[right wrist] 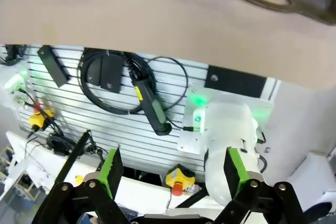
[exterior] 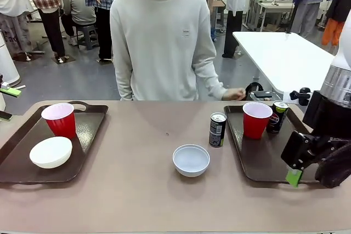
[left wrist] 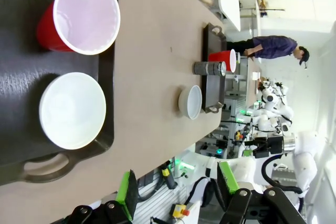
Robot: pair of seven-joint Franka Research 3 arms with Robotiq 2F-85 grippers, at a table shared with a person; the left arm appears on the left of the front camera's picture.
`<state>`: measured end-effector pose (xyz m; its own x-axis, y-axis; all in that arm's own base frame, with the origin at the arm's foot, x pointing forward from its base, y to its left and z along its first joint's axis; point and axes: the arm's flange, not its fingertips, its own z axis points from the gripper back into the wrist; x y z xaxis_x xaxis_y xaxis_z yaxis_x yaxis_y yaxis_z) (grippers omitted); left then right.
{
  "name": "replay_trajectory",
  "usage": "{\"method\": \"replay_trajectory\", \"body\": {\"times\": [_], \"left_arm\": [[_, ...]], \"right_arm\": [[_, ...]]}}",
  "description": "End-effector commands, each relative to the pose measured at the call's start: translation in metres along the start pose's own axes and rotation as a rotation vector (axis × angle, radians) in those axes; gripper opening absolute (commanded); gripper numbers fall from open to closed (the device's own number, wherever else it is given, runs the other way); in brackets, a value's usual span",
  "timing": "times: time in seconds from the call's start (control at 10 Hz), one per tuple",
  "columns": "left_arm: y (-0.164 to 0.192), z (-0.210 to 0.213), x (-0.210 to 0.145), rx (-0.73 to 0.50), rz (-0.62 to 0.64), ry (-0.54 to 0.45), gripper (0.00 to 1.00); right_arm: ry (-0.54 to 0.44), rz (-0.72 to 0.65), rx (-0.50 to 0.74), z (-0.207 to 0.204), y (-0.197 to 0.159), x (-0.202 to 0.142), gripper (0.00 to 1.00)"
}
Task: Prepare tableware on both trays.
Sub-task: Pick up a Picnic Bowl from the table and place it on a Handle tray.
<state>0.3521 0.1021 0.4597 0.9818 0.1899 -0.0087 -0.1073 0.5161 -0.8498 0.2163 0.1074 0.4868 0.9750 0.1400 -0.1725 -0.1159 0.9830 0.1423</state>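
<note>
Roughly, each tray is two-thirds set. The left tray [exterior: 88,135] carries the left cup [exterior: 59,120], upright at its far end, and the white bowl [exterior: 51,152] just in front of it. The right tray [exterior: 258,157] holds the right cup [exterior: 256,119] with a can [exterior: 278,116] touching or nearly touching its right side.

The two leftover pieces stand on the bare counter [exterior: 137,190] between the trays. The loose can [exterior: 218,130] is upright just beside the right tray's left rim, and the grey bowl [exterior: 191,159] sits mouth up a little nearer the robot. That middle spot looks chosen so either arm can reach them. Going by what each tray lacks, I judge the loose can belongs on the left tray and the grey bowl on the right one.

The left end effector [left wrist: 176,187] has its jaws apart with nothing between the green pads. It looks along the counter from beyond the left tray's handle end. The right end effector [right wrist: 173,171] is spread wide and empty too. In the front view it hangs low by the right tray's near right corner, turned back toward the robot's side, so it would have to swing round before picking anything. Open jaws suit a pick that has not started.

The person stands at the far side, a hand [exterior: 236,93] by the right tray's far edge, clear of the tableware.
</note>
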Motion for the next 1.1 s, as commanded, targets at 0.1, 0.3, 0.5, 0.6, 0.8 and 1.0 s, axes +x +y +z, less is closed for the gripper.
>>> {"method": "replay_trajectory", "body": {"times": [0.1, 0.3, 0.5, 0.6, 0.8, 1.0], "left_arm": [[0.000, 0.000, 0.000, -0.024, -0.016, -0.005, 0.80], [0.000, 0.000, 0.000, -0.024, -0.016, -0.005, 0.80], [0.000, 0.000, 0.000, -0.024, -0.016, -0.005, 0.80], [0.000, 0.000, 0.000, -0.024, -0.016, -0.005, 0.80], [0.000, 0.000, 0.000, -0.024, -0.016, -0.005, 0.80], [0.000, 0.000, 0.000, -0.024, -0.016, -0.005, 0.80]], "right_arm": [[-0.026, -0.045, 0.059, -0.010, 0.032, 0.065, 1.00], [-0.044, -0.109, 0.085, -0.017, 0.060, 0.140, 1.00], [-0.075, -0.178, 0.030, -0.033, 0.081, 0.186, 1.00], [-0.090, -0.220, -0.026, -0.041, 0.096, 0.204, 1.00], [-0.120, -0.237, -0.073, -0.051, 0.119, 0.221, 1.00], [-0.146, -0.262, -0.115, -0.065, 0.120, 0.228, 1.00]]}}
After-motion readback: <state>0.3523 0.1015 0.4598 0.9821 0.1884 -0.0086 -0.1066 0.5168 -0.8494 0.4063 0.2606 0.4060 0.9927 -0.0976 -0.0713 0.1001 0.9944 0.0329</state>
